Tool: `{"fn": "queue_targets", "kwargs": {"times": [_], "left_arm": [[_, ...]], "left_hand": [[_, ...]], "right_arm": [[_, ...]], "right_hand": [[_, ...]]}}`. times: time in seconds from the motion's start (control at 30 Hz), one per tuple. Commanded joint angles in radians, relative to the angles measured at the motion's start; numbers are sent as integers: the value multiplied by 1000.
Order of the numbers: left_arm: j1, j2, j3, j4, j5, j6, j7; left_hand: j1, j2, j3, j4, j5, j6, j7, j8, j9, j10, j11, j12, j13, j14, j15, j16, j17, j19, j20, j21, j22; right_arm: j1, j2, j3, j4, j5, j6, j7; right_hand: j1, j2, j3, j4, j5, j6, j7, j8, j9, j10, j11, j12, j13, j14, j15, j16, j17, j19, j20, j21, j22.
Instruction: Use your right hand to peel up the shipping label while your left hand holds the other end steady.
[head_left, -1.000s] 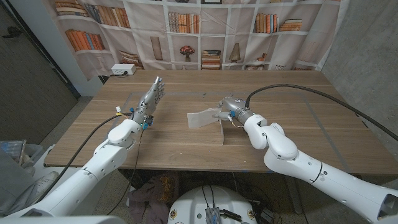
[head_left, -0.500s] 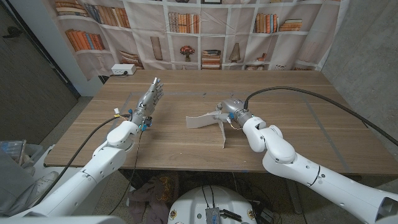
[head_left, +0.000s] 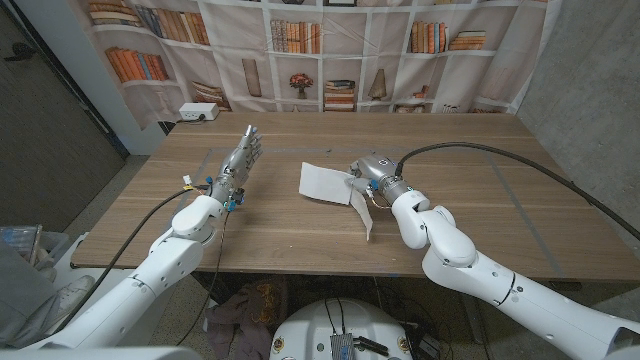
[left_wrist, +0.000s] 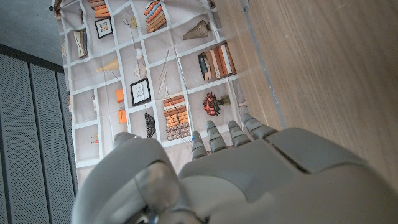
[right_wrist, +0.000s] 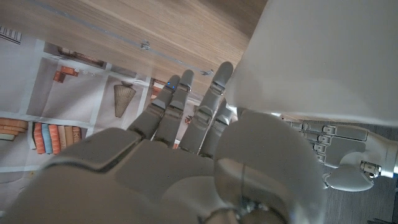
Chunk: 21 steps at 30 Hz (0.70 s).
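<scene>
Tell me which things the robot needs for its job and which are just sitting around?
Needed:
- shipping label, held up off the table
- right hand, holding the label
- left hand, apart from the label, fingers straight

Just around:
- wooden table
- white power strip
- bookshelf backdrop

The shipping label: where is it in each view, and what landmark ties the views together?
Head view: the label is mid-table, a white sheet held by the right hand, with a strip hanging toward the near edge.
Left wrist view: I cannot find it; there are the left hand, wood and backdrop.
Right wrist view: the white sheet spreads past the hand's fingers.
Shared landmark: the bookshelf backdrop behind the table.
</scene>
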Motion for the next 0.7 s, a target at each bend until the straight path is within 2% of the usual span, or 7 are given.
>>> {"fn": "queue_targets", "kwargs": {"times": [0.03,0.2,0.47,0.63,0.7], "left_arm": [[7,-2,2,-10,1,6,13],[8,-1,4,-19,5,14,23],[-10,4,12,-22,9,28,11],[-26,11,13,-25,14,37,5],[-37,13,18,-24,21,40,1]], "left_hand": [[-5,-4,-3,6,-1,7,-4,0,3,2,1,0,4,-9,-66,0,3,-5,-17,1,0],[-7,-4,-4,8,-1,7,-4,-1,3,1,1,-1,4,-9,-66,0,3,-5,-17,1,0],[-9,-4,-5,10,-2,8,-5,-1,3,3,-1,-1,4,-8,-66,0,3,-4,-17,1,1],[-11,-3,-5,11,-3,10,-4,0,3,4,-1,0,4,-6,-65,1,3,-4,-12,1,1],[-11,-3,-6,12,-3,14,-1,1,3,5,1,0,4,-6,-65,1,3,-3,-12,1,1]], "right_arm": [[-50,4,52,8,52,52,-102],[-67,-7,70,23,72,113,-196],[-91,-35,104,98,56,272,-460],[-89,-70,135,147,62,387,-581],[-85,-83,148,163,65,425,-609]], "right_hand": [[32,-1,7,-6,1,33,-2,18,10,37,2,14,13,24,-176,7,8,3,-63,7,6],[51,-9,2,-6,4,55,0,20,1,53,5,19,22,37,-176,10,16,12,-58,16,10],[68,-10,-3,-2,9,65,-1,15,-10,49,8,18,29,57,-178,16,24,19,-76,25,17],[76,-10,-9,2,12,68,-1,10,-19,47,9,18,35,79,-178,25,32,29,-85,36,23],[82,-9,-13,4,14,63,-1,4,-24,43,10,17,39,83,-179,25,35,19,-94,38,28]]}}
